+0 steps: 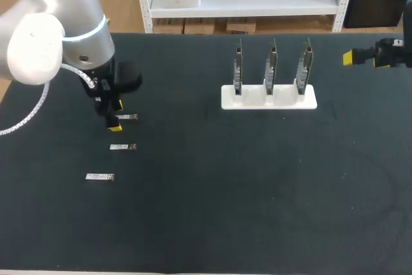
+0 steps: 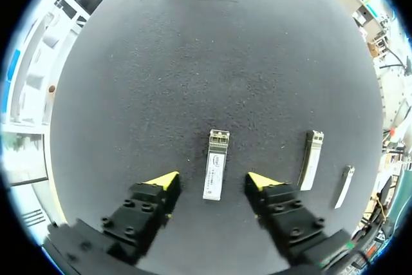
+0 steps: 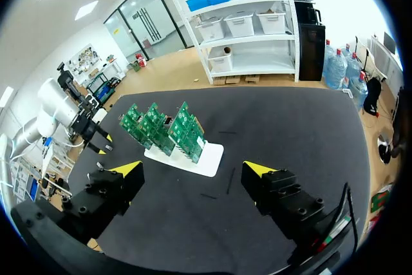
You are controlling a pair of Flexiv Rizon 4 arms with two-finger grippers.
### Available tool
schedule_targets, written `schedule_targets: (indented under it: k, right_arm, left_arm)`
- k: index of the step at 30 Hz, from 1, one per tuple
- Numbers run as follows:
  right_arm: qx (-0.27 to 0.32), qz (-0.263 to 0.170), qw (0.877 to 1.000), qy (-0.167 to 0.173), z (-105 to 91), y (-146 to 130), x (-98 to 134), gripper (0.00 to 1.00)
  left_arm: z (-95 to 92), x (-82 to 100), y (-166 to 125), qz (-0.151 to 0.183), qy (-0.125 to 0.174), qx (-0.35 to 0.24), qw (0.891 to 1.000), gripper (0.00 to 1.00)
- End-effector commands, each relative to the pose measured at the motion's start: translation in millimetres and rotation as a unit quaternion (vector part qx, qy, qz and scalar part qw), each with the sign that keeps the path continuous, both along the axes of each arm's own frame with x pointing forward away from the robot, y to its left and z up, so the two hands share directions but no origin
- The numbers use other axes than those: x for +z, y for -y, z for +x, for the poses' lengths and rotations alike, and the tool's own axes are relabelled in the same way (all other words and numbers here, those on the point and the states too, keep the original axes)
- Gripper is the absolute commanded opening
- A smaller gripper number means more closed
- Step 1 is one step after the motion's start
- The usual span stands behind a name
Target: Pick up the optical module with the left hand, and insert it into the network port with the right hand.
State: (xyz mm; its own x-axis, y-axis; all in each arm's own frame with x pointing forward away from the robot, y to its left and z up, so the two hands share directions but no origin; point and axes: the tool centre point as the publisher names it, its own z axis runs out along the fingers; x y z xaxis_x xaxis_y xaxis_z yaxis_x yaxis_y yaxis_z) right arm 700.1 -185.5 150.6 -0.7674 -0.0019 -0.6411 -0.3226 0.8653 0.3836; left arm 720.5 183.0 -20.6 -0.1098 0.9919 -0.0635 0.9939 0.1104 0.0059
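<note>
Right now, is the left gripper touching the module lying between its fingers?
Apart: left wrist view shows bare table between the optical module and each yellow fingertip.

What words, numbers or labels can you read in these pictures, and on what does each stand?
Optical module between the left end effector's fingers: white label with dark print, too small to read.
Second module and third module: no print can be made out.
Circuit boards: no legible markings.
No text can be quoted.

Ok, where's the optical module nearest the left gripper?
The optical module lies on the table's left side between the left gripper's open fingers, touching neither, another module beside it.
</note>
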Motion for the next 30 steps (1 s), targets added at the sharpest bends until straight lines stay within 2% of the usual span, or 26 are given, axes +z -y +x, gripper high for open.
schedule_targets:
  k: [1, 11, 16, 18, 22, 24, 28, 30]
  right_arm:
    - [-0.002, -0.001, 1.000, 0.000, -0.6, -0.7, 0.1, 1.00]
    - [-0.002, -0.001, 1.000, 0.000, -0.6, -0.7, 0.1, 1.00]
    - [-0.002, -0.001, 1.000, 0.000, -0.6, -0.7, 0.1, 1.00]
    - [-0.002, -0.001, 1.000, 0.000, -0.6, -0.7, 0.1, 1.00]
    - [-0.002, -0.001, 1.000, 0.000, -0.6, -0.7, 0.1, 1.00]
    - [-0.002, -0.001, 1.000, 0.000, -0.6, -0.7, 0.1, 1.00]
    - [-0.002, -0.001, 1.000, 0.000, -0.6, -0.7, 0.1, 1.00]
    - [-0.002, -0.001, 1.000, 0.000, -0.6, -0.7, 0.1, 1.00]
  left_arm:
    - [1.9, -2.3, -0.3, 0.000, 0.000, 0.005, 1.000, 0.00]
    - [2.5, -2.4, -2.5, -0.004, 0.000, 0.020, 1.000, 0.00]
    - [10.0, 10.0, 0.2, -0.055, -0.015, 0.068, 0.996, 0.00]
    - [16.1, 17.9, 2.4, -0.083, -0.019, 0.103, 0.991, 0.00]
    - [30.8, 41.7, 3.0, -0.157, -0.017, 0.176, 0.972, 0.00]
    - [36.6, 56.7, 2.1, -0.192, -0.003, 0.207, 0.959, 0.00]
    - [50.6, 88.9, -1.5, -0.269, 0.024, 0.278, 0.922, 0.00]
    - [57.6, 104.8, -2.3, -0.296, 0.053, 0.304, 0.904, 0.00]
